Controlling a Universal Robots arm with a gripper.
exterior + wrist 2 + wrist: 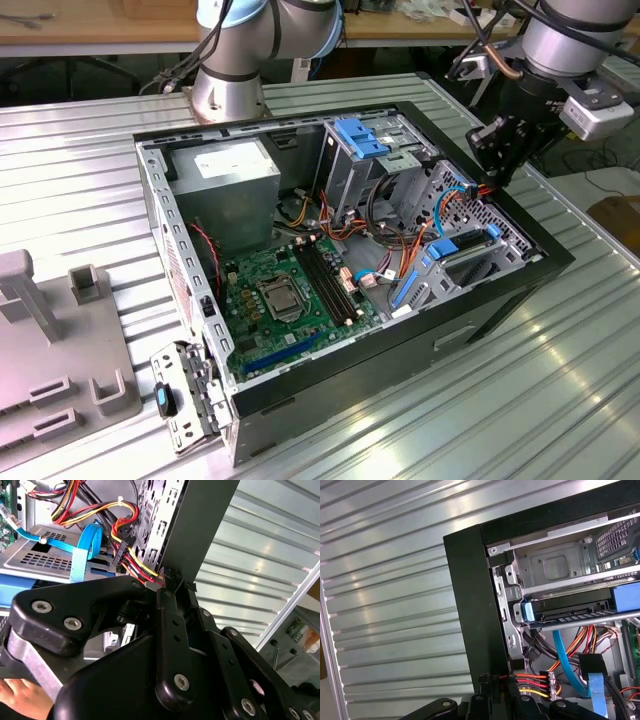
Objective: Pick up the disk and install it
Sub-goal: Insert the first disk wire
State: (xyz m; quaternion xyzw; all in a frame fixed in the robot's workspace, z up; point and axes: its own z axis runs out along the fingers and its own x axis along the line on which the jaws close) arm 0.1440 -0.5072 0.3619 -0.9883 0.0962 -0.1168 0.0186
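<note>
Install step: disk (570, 607) seemingly seated in bay; gripper (166, 580) fingers slightly open beside power plug (550, 682). Next move: mind wires (530, 678), case wall (470, 605).

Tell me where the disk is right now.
In the first wrist view the disk lies slotted in the drive cage near a corner of the computer case, above the coloured cables; that cage is at the exterior view's right.

robotics lab: opened computer case (330, 385) on a ribbed metal table (480, 420), robot arm base (228, 92) mounted beside it, wooden workbench (100, 25) behind.
</note>
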